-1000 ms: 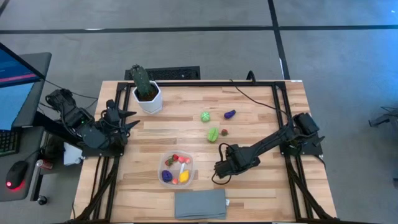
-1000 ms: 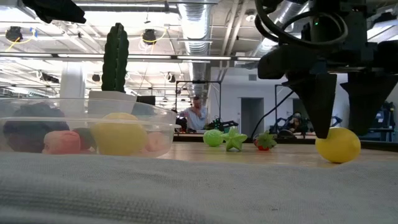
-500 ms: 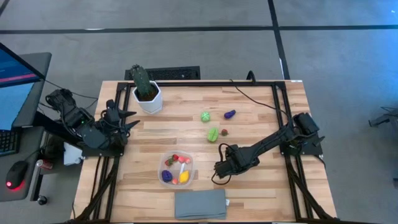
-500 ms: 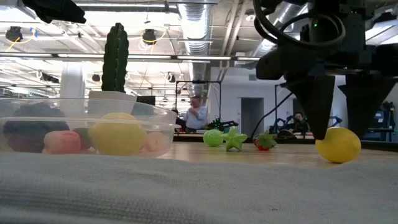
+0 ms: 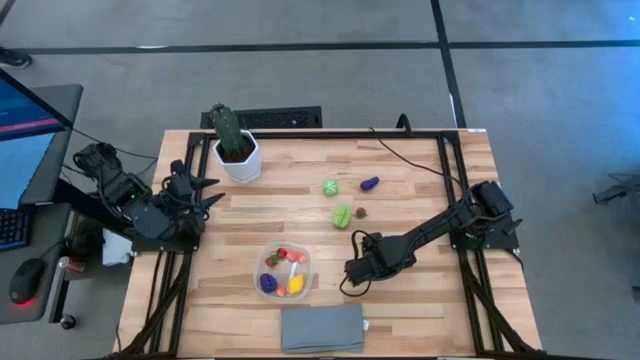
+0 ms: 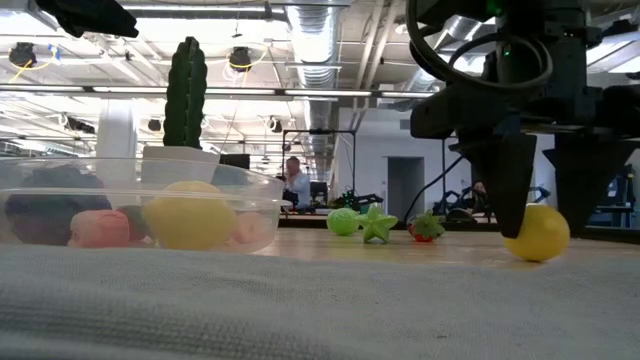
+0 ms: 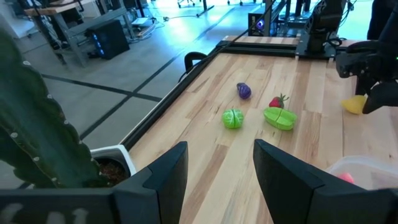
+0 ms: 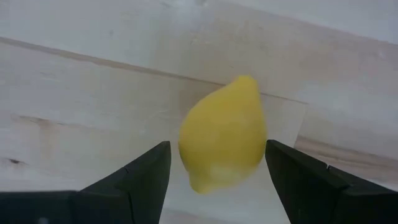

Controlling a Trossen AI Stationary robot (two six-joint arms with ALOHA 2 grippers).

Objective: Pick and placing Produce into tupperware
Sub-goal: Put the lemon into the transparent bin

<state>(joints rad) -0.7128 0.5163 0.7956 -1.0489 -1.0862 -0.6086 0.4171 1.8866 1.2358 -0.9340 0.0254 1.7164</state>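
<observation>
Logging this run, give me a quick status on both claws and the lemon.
Right claw open, straddling the lemon, not yet closed. Left claw open, waiting near the cactus. Tupperware part-filled. Nothing in the way.

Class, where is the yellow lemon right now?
The yellow lemon lies on the table between the right gripper's open fingers, right of the tupperware.

Container (image 5: 284, 272): clear plastic, rounded-square, low walls, upright on the table's near side. Holds several toy pieces: purple, yellow, red and pink ones visible from above; low view shows a yellow piece (image 6: 190, 222) and a pink piece (image 6: 100, 228) against the wall.

Loose on the table:
- lemon (image 8: 224, 132), yellow, pointed ends, right of the container.
- round green piece (image 5: 330, 187).
- second green piece (image 5: 343, 215), just nearer.
- small red piece (image 5: 361, 212) beside it.
- purple piece (image 5: 369, 183), farthest back.
</observation>
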